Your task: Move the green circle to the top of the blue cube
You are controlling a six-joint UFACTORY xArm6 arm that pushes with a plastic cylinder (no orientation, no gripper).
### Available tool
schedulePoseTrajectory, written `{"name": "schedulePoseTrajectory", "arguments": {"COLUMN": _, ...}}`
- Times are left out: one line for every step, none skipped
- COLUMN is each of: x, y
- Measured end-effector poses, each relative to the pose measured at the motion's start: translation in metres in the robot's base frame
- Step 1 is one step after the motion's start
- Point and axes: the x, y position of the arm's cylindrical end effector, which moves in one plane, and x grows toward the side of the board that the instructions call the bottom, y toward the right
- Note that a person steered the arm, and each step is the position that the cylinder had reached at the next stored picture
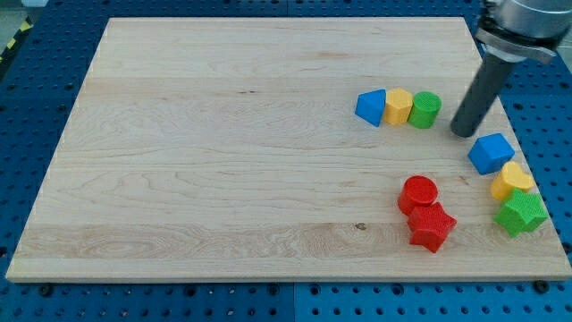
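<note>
The green circle (425,109) stands at the right end of a short row, touching a yellow block (399,106). The blue cube (491,152) lies lower and to the right, near the board's right edge. My tip (462,131) rests on the board between them, just right of and a little below the green circle, and up-left of the blue cube. It touches neither block.
A blue triangle-like block (370,106) ends the row on the left. A yellow block (512,180) and a green star (522,213) sit below the blue cube. A red circle (418,193) and a red star (432,226) lie at lower middle-right. The wooden board (223,161) ends close by at the right.
</note>
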Motion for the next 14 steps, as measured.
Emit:
{"name": "schedulePoseTrajectory", "arguments": {"x": -0.005, "y": -0.017}}
{"name": "schedulePoseTrajectory", "arguments": {"x": -0.005, "y": -0.037}}
{"name": "schedulePoseTrajectory", "arguments": {"x": -0.005, "y": -0.057}}
{"name": "schedulePoseTrajectory", "arguments": {"x": -0.018, "y": -0.086}}
{"name": "schedulePoseTrajectory", "arguments": {"x": -0.021, "y": -0.091}}
{"name": "schedulePoseTrajectory", "arguments": {"x": -0.022, "y": -0.091}}
{"name": "schedulePoseTrajectory", "arguments": {"x": -0.038, "y": -0.091}}
{"name": "schedulePoseTrajectory", "arguments": {"x": -0.039, "y": -0.091}}
{"name": "schedulePoseTrajectory", "arguments": {"x": -0.048, "y": -0.091}}
{"name": "schedulePoseTrajectory", "arguments": {"x": -0.051, "y": -0.091}}
{"name": "schedulePoseTrajectory", "arguments": {"x": -0.050, "y": -0.080}}
{"name": "schedulePoseTrajectory", "arguments": {"x": -0.049, "y": -0.061}}
{"name": "schedulePoseTrajectory", "arguments": {"x": -0.049, "y": -0.061}}
{"name": "schedulePoseTrajectory", "arguments": {"x": -0.047, "y": -0.046}}
